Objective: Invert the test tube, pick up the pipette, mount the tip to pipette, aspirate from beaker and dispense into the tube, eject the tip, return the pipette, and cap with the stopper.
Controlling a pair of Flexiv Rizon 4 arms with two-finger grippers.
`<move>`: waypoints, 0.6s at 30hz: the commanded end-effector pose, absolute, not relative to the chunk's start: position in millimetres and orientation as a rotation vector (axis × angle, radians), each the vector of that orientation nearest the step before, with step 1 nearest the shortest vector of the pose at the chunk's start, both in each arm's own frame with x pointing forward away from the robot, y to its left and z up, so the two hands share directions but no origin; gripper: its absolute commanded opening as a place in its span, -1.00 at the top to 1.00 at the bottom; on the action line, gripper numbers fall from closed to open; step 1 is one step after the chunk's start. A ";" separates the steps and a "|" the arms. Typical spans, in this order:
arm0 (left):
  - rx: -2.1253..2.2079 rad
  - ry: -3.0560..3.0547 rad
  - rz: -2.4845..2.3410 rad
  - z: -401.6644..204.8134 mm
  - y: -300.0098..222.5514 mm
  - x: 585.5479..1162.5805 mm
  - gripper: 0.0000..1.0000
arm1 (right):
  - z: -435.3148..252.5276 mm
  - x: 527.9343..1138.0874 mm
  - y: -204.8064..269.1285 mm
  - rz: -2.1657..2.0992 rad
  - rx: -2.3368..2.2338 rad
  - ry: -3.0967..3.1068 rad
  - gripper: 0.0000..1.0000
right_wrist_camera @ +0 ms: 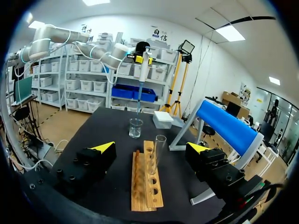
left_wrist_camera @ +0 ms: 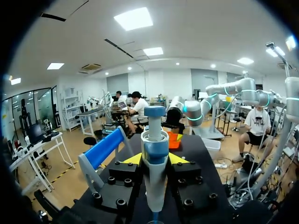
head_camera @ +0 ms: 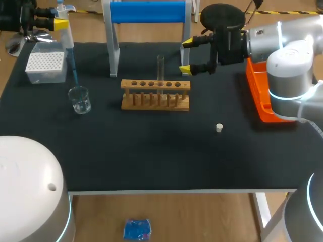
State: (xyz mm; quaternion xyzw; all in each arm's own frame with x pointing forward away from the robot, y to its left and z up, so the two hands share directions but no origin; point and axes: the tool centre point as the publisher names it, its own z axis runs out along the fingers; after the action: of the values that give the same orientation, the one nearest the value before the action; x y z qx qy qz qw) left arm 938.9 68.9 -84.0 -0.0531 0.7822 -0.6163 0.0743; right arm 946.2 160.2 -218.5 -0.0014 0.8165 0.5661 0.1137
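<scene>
My left gripper [head_camera: 60, 22] is shut on the white and blue pipette [head_camera: 64, 30] at the back left, holding it upright. Its blue tip [head_camera: 73, 70] points down into the mouth of the glass beaker [head_camera: 79, 100]. In the left wrist view the pipette [left_wrist_camera: 155, 154] stands between the yellow fingertips [left_wrist_camera: 132, 159]. A clear test tube [head_camera: 160, 68] stands upright in the wooden rack [head_camera: 155, 96]. My right gripper [head_camera: 186, 55] hovers open just right of the tube, which shows ahead between its fingers [right_wrist_camera: 159, 149]. The small white stopper [head_camera: 219, 127] lies on the mat, right of the rack.
A white tip box [head_camera: 46, 66] sits at the back left beside the beaker. The blue-topped pipette stand [head_camera: 146, 12] rises behind the rack. An orange tray [head_camera: 260, 93] lies at the right edge under my right arm.
</scene>
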 end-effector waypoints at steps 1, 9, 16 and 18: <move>-0.161 2.348 -1.847 -83.3 68.9 937.8 1.00 | -219.2 946.0 160.4 1.661 -0.004 2.392 -1.00; -0.161 2.348 -1.847 -83.3 68.9 937.8 1.00 | -219.2 946.0 160.4 1.661 -0.004 2.392 -1.00; -0.101 2.348 -1.841 -52.9 59.0 939.6 1.00 | -219.2 946.0 160.4 1.661 -0.004 2.392 -1.00; -0.053 2.361 -1.839 -24.8 46.4 938.9 1.00 | -219.2 946.0 160.4 1.661 -0.004 2.392 -1.00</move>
State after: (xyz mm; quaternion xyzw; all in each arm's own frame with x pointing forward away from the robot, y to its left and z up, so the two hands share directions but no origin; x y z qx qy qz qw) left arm 934.5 58.4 -60.4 -0.0251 0.7732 -0.6286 0.0798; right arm 946.2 160.2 -218.4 -0.0015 0.8166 0.5659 0.1137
